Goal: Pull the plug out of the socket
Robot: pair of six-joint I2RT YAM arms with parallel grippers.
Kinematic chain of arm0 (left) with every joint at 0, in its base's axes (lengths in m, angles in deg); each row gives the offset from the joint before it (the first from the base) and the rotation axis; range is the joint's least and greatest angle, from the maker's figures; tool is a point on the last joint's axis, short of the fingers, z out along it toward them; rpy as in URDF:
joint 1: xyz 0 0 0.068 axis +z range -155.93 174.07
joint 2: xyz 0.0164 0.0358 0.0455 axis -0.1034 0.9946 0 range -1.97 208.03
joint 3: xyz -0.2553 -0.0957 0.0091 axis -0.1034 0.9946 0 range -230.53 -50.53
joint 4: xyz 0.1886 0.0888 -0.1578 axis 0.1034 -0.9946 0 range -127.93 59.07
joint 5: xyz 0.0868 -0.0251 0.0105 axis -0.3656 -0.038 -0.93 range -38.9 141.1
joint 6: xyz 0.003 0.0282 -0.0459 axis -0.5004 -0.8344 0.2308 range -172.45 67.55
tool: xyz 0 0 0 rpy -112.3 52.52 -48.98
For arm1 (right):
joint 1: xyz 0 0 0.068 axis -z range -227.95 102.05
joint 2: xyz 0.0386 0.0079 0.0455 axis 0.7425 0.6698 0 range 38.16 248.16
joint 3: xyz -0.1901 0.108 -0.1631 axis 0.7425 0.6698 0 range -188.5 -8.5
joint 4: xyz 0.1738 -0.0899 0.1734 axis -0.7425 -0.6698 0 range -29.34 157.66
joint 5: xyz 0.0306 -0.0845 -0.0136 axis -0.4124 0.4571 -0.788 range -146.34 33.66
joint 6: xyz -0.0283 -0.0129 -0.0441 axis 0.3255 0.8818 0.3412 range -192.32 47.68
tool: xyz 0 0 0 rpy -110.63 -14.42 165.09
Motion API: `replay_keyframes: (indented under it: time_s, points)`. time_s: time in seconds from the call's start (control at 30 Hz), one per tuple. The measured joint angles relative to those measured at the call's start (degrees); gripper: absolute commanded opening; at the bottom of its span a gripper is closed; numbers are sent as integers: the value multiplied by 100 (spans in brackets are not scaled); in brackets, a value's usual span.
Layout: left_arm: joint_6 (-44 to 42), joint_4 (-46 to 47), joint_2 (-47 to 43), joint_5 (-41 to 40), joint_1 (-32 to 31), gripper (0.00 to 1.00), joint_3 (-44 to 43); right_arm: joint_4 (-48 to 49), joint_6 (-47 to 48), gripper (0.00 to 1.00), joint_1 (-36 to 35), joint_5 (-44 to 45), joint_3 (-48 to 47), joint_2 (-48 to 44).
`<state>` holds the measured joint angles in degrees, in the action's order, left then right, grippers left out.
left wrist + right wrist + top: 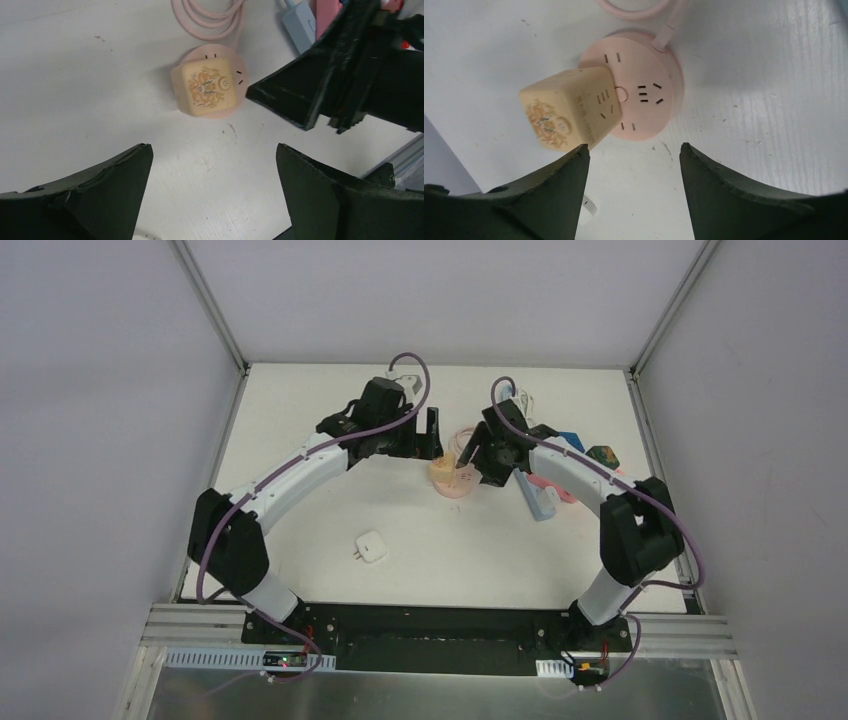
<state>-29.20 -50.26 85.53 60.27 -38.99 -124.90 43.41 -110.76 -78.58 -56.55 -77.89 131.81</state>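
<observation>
Cream plug (566, 107) in pink socket (644, 95), left gripper (212, 150) apart, right gripper (634, 149) apart alongside, white charger (371, 546), perhaps, nearby

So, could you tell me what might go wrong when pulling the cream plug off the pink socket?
The left end effector and right end effector, both open, crowd the same spot and could collide. Neither pins the pink socket, so lifting the cream plug may drag it along.
</observation>
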Motion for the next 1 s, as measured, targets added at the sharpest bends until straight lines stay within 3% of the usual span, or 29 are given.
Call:
replay_keyframes:
  time_s: [0.3, 0.73, 1.0]
  points:
    - [-20, -356, 1320, -236, -417, 98, -1049, -247, 55, 62, 164, -120, -481, 1034]
    - [-24, -1132, 2441, -664, -485, 92, -2046, 225, 264, 48, 507, -682, -20, 1088]
    - [-11, -1333, 2780, -636, -490, 81, -2238, 490, 376, 35, 503, -981, 164, 1126]
